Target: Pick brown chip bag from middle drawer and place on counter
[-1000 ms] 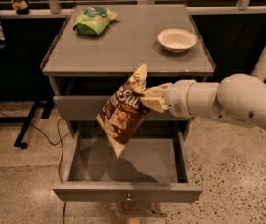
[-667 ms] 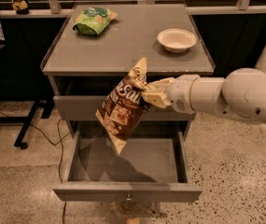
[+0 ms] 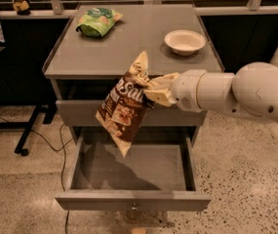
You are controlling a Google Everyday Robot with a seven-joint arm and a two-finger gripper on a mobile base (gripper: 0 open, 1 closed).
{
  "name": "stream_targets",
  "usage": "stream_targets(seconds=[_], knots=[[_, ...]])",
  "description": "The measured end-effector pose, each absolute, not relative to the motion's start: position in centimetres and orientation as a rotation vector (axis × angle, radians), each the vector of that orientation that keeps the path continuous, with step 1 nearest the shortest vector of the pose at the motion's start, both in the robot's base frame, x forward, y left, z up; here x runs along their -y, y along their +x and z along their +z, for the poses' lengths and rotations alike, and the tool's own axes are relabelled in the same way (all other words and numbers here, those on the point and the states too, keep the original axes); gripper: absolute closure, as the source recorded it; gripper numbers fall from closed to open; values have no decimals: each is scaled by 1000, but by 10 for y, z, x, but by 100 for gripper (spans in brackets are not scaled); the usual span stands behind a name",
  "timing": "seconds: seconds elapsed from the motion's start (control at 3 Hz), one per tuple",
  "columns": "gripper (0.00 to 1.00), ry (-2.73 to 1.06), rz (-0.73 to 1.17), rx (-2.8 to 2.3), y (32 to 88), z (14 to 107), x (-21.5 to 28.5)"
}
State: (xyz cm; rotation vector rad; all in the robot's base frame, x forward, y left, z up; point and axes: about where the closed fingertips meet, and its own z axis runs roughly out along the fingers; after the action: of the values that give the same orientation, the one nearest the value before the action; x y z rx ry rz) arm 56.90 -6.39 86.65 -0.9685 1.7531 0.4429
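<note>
Two fingers [image 3: 162, 95] of my gripper [image 3: 149, 88] are pressed onto the upper right edge of the brown chip bag [image 3: 124, 108], pinching it just below its cream top seam. The gripper hangs in front of the cabinet, a little higher than the near edge of the counter [image 3: 129, 48] and above the pulled-out middle drawer [image 3: 133, 200]. The bag dangles to the left of my fingers and mostly below them. It is tilted, with its top corner poking up across the counter edge and its bottom corner pointing down toward the drawer floor, clear of it.

I judge the bag light and crinkly, mostly air, with a slick film that could slip out of a weak pinch. The chips inside would crush if I squeezed across the belly. The flat sealed edge is the sensible place to hold it, and that is about where I have it. Hanging from one corner, it will likely swing when carried.

On the counter a green snack bag [image 3: 98, 21] lies at the far left and a bowl [image 3: 185, 41] at the far right, so the near middle looks the spot to aim for.
</note>
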Motion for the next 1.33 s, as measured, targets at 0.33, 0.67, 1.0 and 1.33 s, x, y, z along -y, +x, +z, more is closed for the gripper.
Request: stream_targets(seconds=[0.33,0.67,1.0,1.33], knots=[[100,-1012,434,-1660,573,903,53],[100,-1065,428,-1585,585,933,46],[100,-1119,409,-1522,604,963,40],[100,-1127,413,-1434,666,1013,20]])
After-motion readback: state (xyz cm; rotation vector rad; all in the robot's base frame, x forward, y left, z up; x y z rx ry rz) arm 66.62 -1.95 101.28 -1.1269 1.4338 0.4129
